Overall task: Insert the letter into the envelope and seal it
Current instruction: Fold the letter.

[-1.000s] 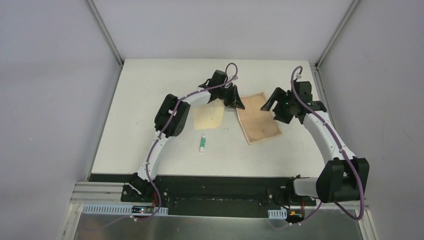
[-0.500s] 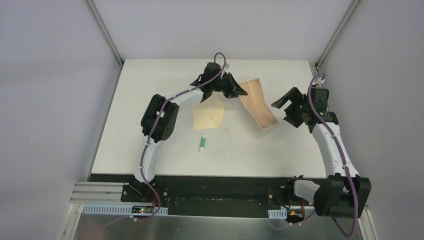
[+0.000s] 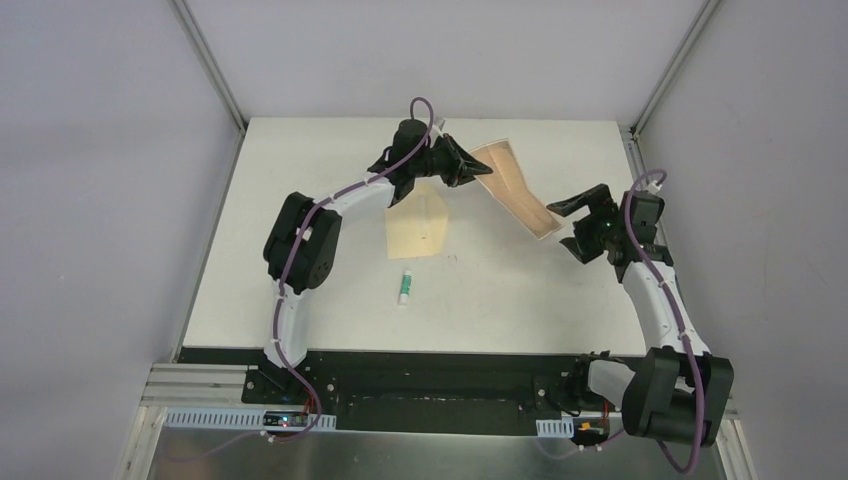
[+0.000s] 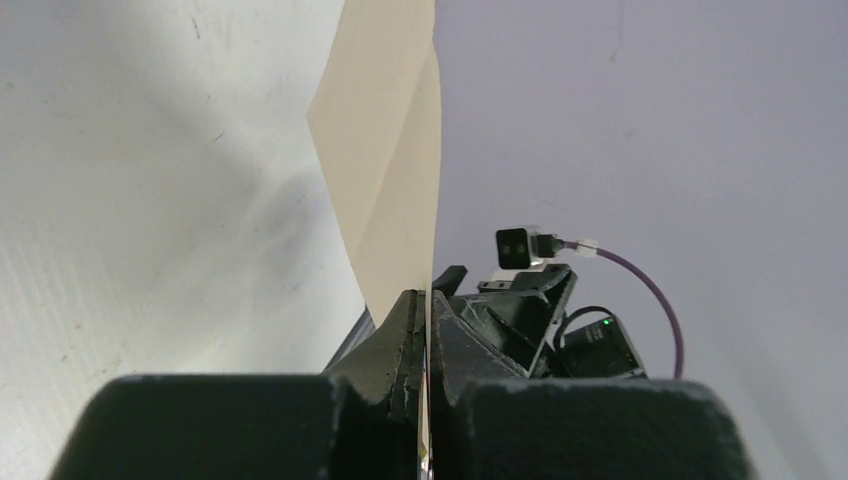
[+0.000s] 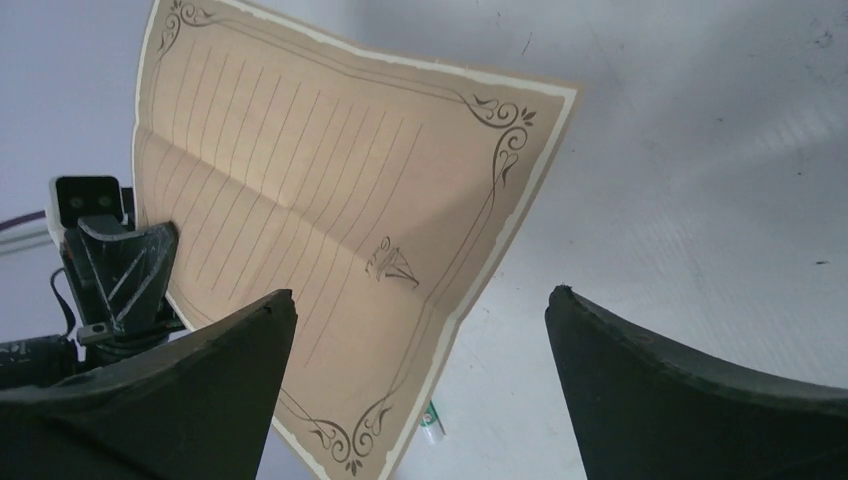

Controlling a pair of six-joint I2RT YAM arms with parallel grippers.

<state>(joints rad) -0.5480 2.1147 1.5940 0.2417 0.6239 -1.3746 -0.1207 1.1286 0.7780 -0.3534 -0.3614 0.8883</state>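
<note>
The lined letter [image 3: 515,190] is held pinched by the left gripper [image 4: 427,310], raised off the table; the right gripper [image 3: 562,226] is spread wide, empty.

Lab cell: grey walls [image 3: 90,200], aluminium frame [image 3: 208,65]

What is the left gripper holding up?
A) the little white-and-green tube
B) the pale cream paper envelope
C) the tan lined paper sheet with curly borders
C: the left gripper is shut on the edge of the tan lined paper sheet, which is raised at a tilt.
</note>
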